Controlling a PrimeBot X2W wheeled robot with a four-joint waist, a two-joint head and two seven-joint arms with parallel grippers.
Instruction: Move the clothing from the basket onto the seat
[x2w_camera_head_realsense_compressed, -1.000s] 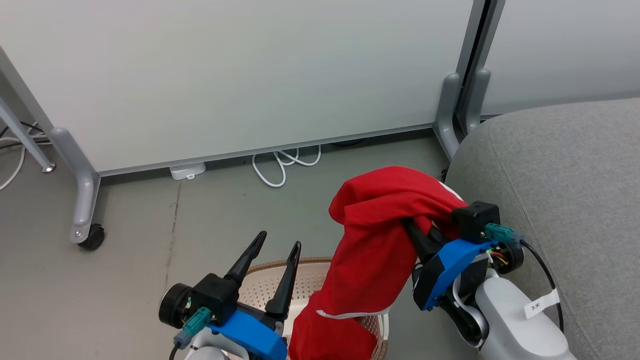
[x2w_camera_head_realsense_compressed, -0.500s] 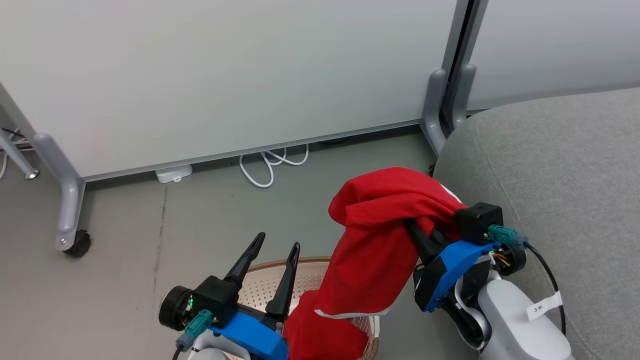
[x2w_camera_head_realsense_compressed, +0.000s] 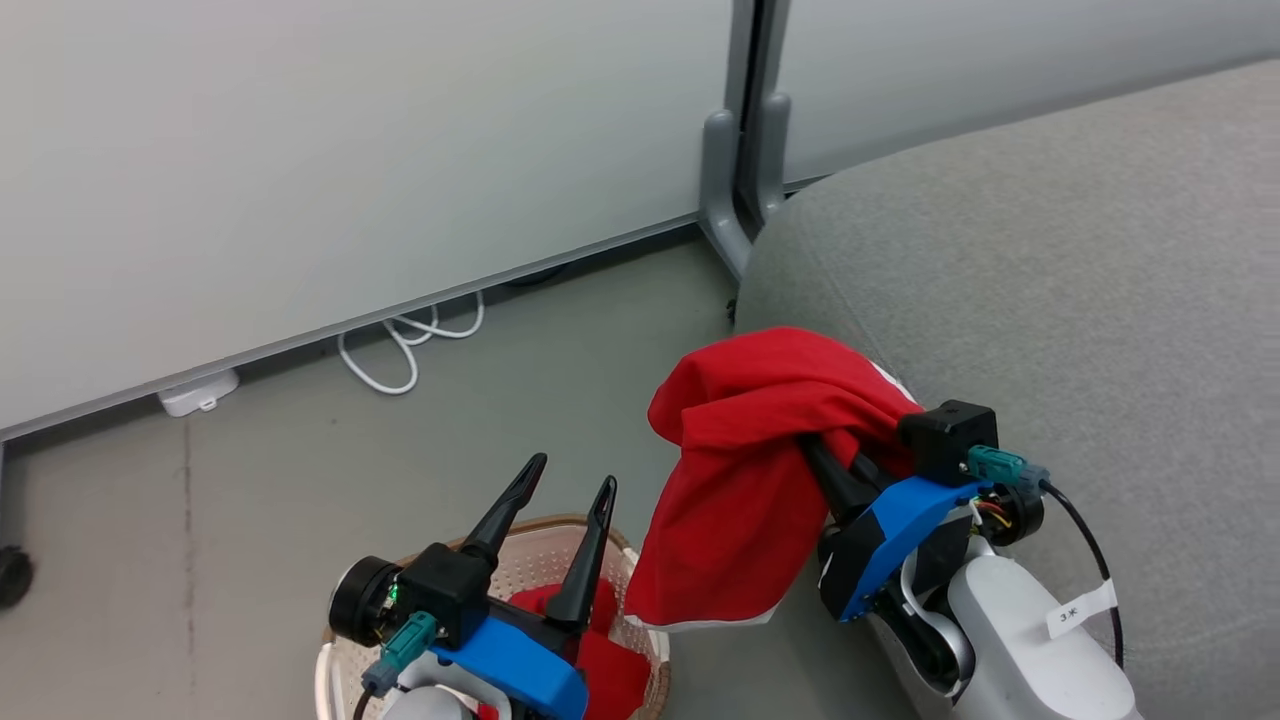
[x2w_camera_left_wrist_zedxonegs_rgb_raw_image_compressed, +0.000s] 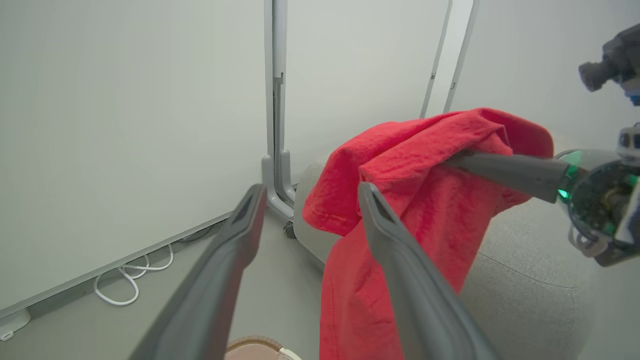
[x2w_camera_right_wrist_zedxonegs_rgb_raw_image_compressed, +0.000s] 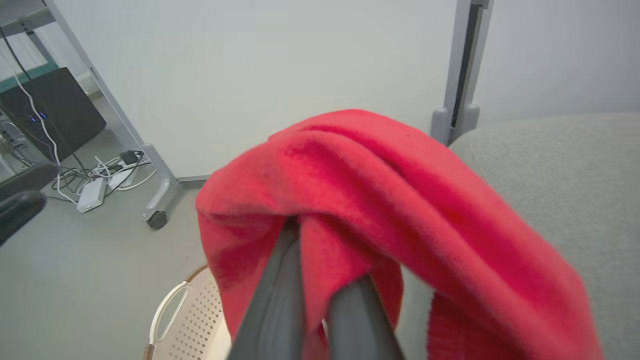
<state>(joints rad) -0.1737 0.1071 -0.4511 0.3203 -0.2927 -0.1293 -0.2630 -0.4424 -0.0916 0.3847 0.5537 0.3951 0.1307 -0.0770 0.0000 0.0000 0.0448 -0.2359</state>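
Your right gripper (x2w_camera_head_realsense_compressed: 815, 452) is squeezed tight on a soft bright red piece of clothing (x2w_camera_head_realsense_compressed: 740, 480), which hangs in the air between the oval cream-white plastic basket (x2w_camera_head_realsense_compressed: 545, 560) on the left and the big grey fabric seat (x2w_camera_head_realsense_compressed: 1050, 280) on the right. Your left gripper (x2w_camera_head_realsense_compressed: 575, 472) is wide open and empty above the basket, where more red cloth (x2w_camera_head_realsense_compressed: 612, 672) lies.

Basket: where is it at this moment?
Head view, bottom left of centre: the basket stands on the floor beneath the open left gripper, just left of the seat, with red clothing inside.
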